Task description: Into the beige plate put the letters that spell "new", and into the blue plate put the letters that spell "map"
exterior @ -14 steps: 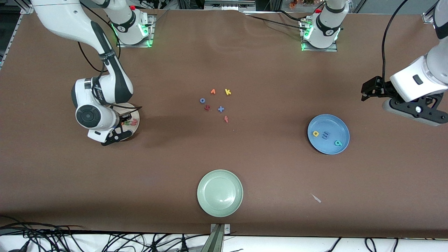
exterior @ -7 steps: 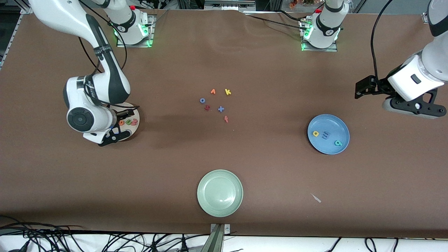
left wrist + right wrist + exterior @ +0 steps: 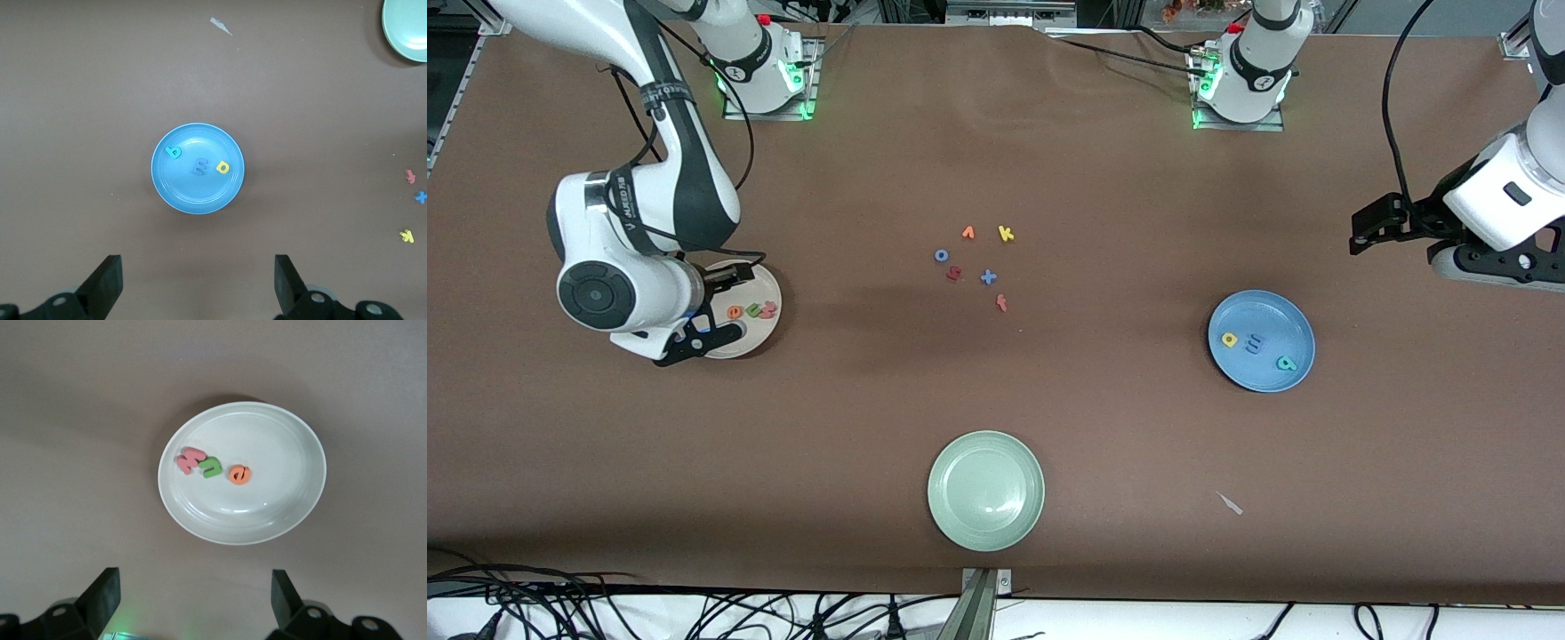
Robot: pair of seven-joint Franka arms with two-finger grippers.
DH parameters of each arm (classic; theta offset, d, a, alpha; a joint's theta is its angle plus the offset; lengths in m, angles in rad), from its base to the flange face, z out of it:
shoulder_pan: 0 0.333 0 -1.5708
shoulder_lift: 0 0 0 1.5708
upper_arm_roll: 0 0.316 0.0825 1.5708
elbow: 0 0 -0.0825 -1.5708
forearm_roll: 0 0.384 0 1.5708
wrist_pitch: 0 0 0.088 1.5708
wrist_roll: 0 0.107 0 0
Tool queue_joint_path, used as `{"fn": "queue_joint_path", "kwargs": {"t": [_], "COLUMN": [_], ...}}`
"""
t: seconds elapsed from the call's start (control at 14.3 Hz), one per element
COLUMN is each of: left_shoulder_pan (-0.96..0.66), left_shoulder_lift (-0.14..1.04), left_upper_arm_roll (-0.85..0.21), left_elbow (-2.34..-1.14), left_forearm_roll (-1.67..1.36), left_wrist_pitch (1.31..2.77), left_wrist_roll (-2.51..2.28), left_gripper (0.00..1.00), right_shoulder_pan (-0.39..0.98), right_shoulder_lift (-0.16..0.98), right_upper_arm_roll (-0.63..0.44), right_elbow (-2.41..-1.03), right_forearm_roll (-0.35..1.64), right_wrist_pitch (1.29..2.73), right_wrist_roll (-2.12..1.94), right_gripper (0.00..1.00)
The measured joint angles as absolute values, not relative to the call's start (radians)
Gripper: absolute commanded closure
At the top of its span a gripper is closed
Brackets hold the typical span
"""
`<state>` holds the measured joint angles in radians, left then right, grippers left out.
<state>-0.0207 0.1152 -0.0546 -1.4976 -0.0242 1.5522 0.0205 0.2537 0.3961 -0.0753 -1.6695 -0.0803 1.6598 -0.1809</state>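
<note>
Pale green plate, round, empty, at the table edge nearest the front camera. Loose foam letters mid-table: orange v, yellow k, blue o, dark red letter, blue x, pinkish-red letter. White scrap toward the left arm's end.

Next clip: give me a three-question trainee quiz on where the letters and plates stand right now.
1. True or false: the beige plate holds three letters.
2. Which letter lies in the middle of the blue plate: A) yellow a B) blue m C) teal p
3. Fill in: the green plate holds ___ letters.

Key: 1 true; the w, n and e lie in it. 2 B. 3 no.
</note>
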Motion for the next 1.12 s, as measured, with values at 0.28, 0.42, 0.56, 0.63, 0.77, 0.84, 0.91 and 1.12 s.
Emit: {"fn": "queue_joint_path", "kwargs": {"t": [0.28,0.42,0.56,0.63,0.77,0.84,0.91,1.12], "left_shoulder_pan": [-0.03,-0.047,-0.067,-0.069,-0.069,-0.069,-0.068,-0.065], "left_shoulder_lift": [0.069,0.05,0.042,0.041,0.028,0.014,-0.004,-0.034], "left_upper_arm_roll": [-0.049,-0.04,-0.019,-0.016,-0.012,-0.01,-0.007,0.002], "left_elbow": [-1.545,-1.553,-1.557,-1.56,-1.575,-1.591,-1.608,-1.634], "left_forearm_roll": [-0.024,-0.024,-0.024,-0.024,-0.024,-0.024,-0.024,-0.024], "left_wrist_pitch": [1.552,1.552,1.551,1.548,1.524,1.519,1.519,1.523], "left_wrist_roll": [0.02,0.02,0.02,0.02,0.02,0.02,0.02,0.02], "left_gripper": [0.0,0.0,0.0,0.0,0.0,0.0,0.0,0.0], "right_shoulder_pan": [0.257,0.256,0.244,0.226,0.175,0.151,0.127,0.078], "right_shoulder_lift": [0.324,0.28,0.219,0.181,0.104,0.071,0.041,-0.015], "right_upper_arm_roll": [-0.075,-0.066,-0.042,-0.019,0.027,0.045,0.06,0.079], "right_elbow": [-1.666,-1.669,-1.68,-1.692,-1.722,-1.732,-1.737,-1.727], "right_forearm_roll": [-0.081,-0.081,-0.081,-0.08,-0.08,-0.08,-0.08,-0.08], "right_wrist_pitch": [1.625,1.615,1.599,1.59,1.584,1.584,1.58,1.522], "right_wrist_roll": [-0.181,-0.18,-0.127,-0.088,-0.039,-0.022,-0.005,0.002], "right_gripper": [0.0,0.0,0.0,0.0,0.0,0.0,0.0,0.0]}}
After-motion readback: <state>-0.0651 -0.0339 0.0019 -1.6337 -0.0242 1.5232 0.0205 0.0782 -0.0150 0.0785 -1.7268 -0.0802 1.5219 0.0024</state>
